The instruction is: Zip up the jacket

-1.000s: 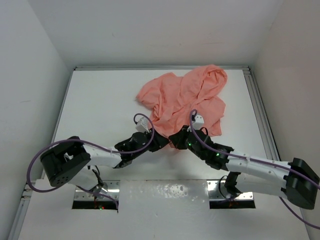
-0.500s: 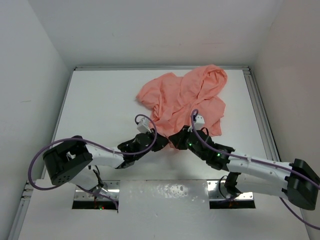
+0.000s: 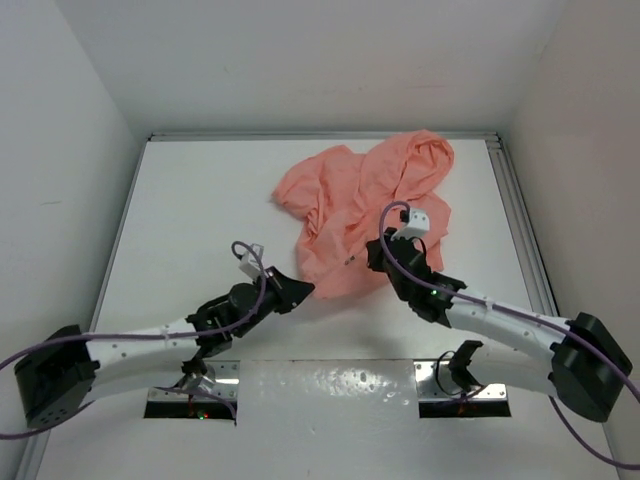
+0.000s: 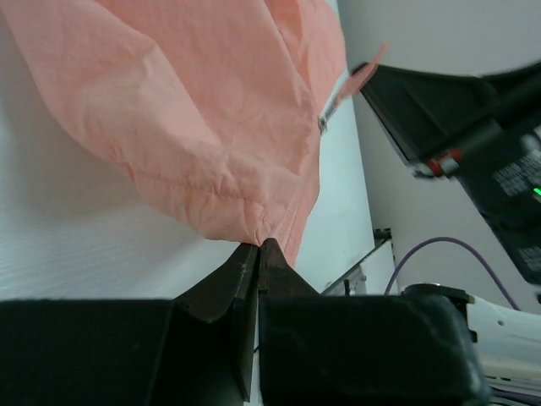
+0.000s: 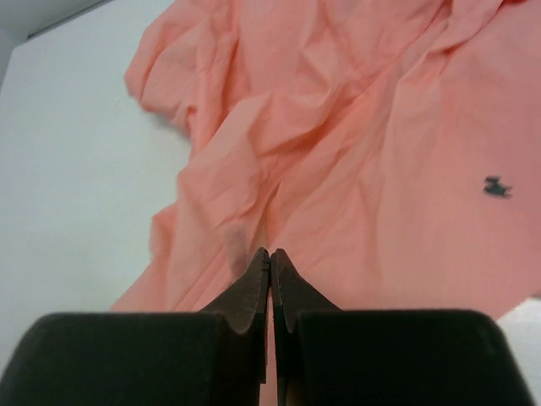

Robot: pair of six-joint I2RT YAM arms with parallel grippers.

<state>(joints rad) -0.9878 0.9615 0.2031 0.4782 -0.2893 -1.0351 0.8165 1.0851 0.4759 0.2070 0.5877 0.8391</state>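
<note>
The salmon-pink jacket (image 3: 370, 190) lies crumpled at the back middle of the white table. My left gripper (image 3: 303, 290) is shut on the jacket's near hem corner, as the left wrist view shows (image 4: 258, 245). My right gripper (image 3: 372, 260) is shut just above the jacket's lower front. In the left wrist view a pink pull tab runs from a small metal zipper slider (image 4: 324, 123) up to my right gripper's black fingers (image 4: 406, 101). The right wrist view shows the shut tips (image 5: 270, 252) over the pink fabric (image 5: 355, 152) and a small dark spot (image 5: 496, 186).
White walls enclose the table on three sides. A metal rail (image 3: 520, 230) runs along the right edge. Bare tabletop (image 3: 200, 220) lies left of the jacket. The arm bases and two slots (image 3: 190, 395) sit at the near edge.
The two grippers have moved apart. The left one drew back toward the near left with the hem, stretching the fabric. The right one moved toward the back and to the right.
</note>
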